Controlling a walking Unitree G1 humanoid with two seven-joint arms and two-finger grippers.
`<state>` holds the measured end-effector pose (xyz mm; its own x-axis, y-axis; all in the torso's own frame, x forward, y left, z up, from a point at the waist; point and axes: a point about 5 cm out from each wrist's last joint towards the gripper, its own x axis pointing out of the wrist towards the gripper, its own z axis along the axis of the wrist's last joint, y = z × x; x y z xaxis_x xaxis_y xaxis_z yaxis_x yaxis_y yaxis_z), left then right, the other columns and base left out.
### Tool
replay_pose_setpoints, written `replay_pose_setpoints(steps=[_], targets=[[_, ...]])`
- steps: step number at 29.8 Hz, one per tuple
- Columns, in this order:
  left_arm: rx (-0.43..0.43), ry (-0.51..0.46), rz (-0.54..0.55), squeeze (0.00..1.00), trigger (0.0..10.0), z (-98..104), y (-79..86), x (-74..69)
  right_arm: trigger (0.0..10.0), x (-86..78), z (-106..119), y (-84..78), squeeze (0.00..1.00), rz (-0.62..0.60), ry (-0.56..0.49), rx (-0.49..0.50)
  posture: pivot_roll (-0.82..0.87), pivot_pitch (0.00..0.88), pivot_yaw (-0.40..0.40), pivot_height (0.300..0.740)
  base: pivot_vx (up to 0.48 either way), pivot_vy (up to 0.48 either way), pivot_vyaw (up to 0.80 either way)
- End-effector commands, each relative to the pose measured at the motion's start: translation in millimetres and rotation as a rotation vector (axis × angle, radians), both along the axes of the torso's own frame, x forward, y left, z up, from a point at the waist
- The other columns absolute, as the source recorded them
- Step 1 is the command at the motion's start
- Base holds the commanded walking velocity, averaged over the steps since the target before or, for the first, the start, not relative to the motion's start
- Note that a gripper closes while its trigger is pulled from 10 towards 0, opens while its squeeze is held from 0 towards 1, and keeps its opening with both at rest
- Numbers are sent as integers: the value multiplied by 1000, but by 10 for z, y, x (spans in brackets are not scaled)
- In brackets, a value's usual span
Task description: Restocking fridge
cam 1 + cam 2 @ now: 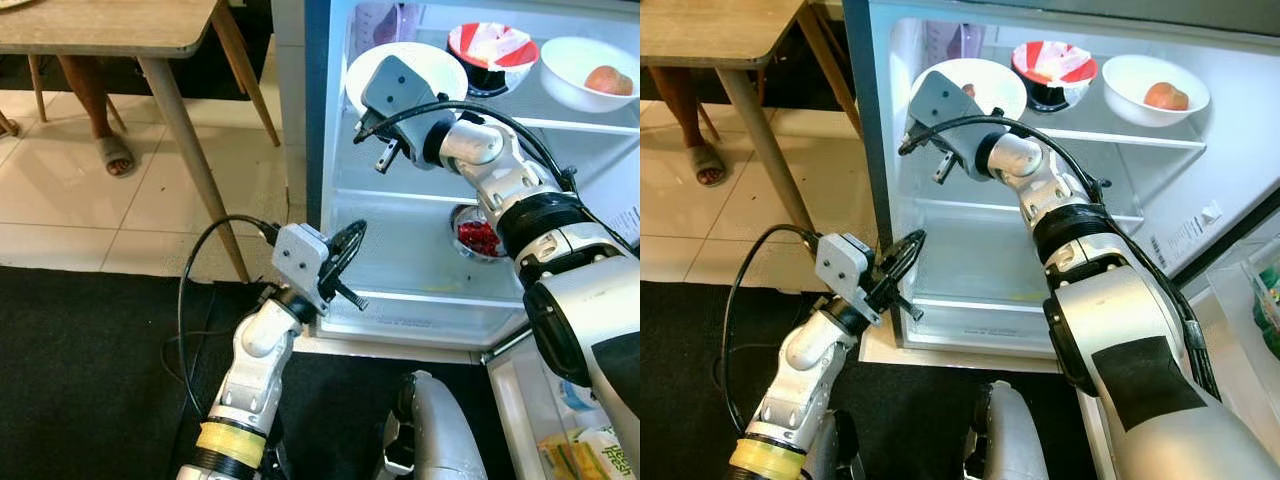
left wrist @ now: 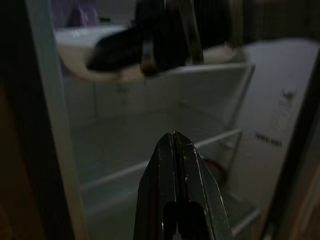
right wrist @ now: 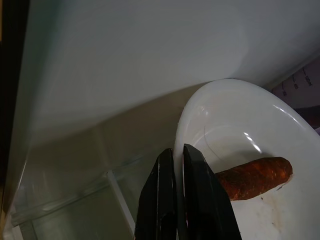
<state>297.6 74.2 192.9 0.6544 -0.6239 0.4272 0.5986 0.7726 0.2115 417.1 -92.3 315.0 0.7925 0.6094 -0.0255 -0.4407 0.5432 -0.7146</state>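
At the left end of the fridge's top shelf [image 1: 560, 125], the right gripper [image 3: 177, 165] pinches the rim of a white bowl [image 3: 240, 130] holding a carrot [image 3: 255, 177], while the left gripper [image 2: 174, 145] hangs closed.

**White Bowls, Red Accents in the Fridge**

The fridge [image 1: 420, 270] is white inside. On its top shelf, a white bowl [image 3: 240, 130] holds a reddish-orange carrot [image 3: 252, 177]. Beside it sits a red-and-white patterned bowl [image 1: 492, 50], then a white bowl [image 1: 585, 70] with an orange-red fruit [image 1: 608, 80]. Lower down, a clear dish [image 1: 477, 236] holds deep red pieces. Outside the fridge lie a black mat [image 1: 90, 370] and cream tiles [image 1: 150, 200].
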Motion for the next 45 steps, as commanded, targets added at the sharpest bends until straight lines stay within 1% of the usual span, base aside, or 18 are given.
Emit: replay_pose_setpoints(steps=[1,3,5,11,19,20,22,23,25,27,28,29,37,39,40,43,44,45], targets=[[-2,-21,0,0,10000,73,9,-15,10000,10,32,10,0,-18,-1,6,-34,315,-65,592,0,0,0],[-9,-37,8,0,10000,144,29,-15,10000,12,61,14,0,-25,-6,13,-29,317,-68,592,0,0,0],[-9,-39,12,0,10000,156,40,-13,10000,14,78,17,0,-29,-8,18,-29,317,-68,592,0,0,0],[-6,-27,20,0,10000,141,62,-34,10000,15,134,36,0,-36,-12,48,-22,326,-67,592,0,0,0],[-7,-10,17,0,10000,150,38,-76,10000,15,225,66,0,-53,-38,69,-16,338,-67,592,0,0,0],[-8,-6,16,0,10000,155,35,-86,10000,17,254,68,839,-71,-65,60,-14,339,-67,592,0,0,0],[-8,-4,16,0,10000,157,35,-88,10000,18,265,66,839,-81,-79,56,-14,339,-67,592,0,0,0],[-7,-2,15,0,10000,156,34,-89,10000,21,303,55,1000,-103,-105,66,-14,339,-67,592,0,0,0],[-7,0,15,0,10000,156,34,-89,10000,22,329,43,1000,-119,-126,74,-12,339,-65,592,0,0,0],[-7,1,15,0,10000,156,31,-88,10000,20,409,11,1000,-152,-174,124,-11,337,-66,592,0,0,0],[-7,1,15,0,10000,156,31,-88,10000,20,409,11,1000,-152,-174,124,-11,337,-66,592,0,0,0],[-7,2,16,0,10000,158,30,-84,10000,12,474,-24,0,-160,-199,151,-14,331,-62,592,0,0,0],[-7,5,12,0,10000,170,13,-80,10000,-24,602,-81,0,-124,-245,175,-18,318,-57,592,0,0,0],[-9,4,10,0,10000,174,8,-77,10000,-41,646,-108,0,-100,-251,199,-19,315,-55,592,0,0,0],[-11,5,8,0,10000,176,2,-65,10000,-71,723,-169,0,-64,-268,237,-23,309,-52,592,0,0,0],[-11,5,6,0,10000,174,1,-62,10000,-86,753,-196,0,-45,-273,251,-25,306,-48,592,0,0,0],[-10,6,4,0,10000,171,-1,-59,10000,-101,777,-221,0,-26,-277,255,-28,300,-45,592,0,0,0],[-10,6,-1,0,10000,169,-11,-54,10000,-129,794,-259,0,26,-275,249,-29,293,-44,592,0,0,0]])
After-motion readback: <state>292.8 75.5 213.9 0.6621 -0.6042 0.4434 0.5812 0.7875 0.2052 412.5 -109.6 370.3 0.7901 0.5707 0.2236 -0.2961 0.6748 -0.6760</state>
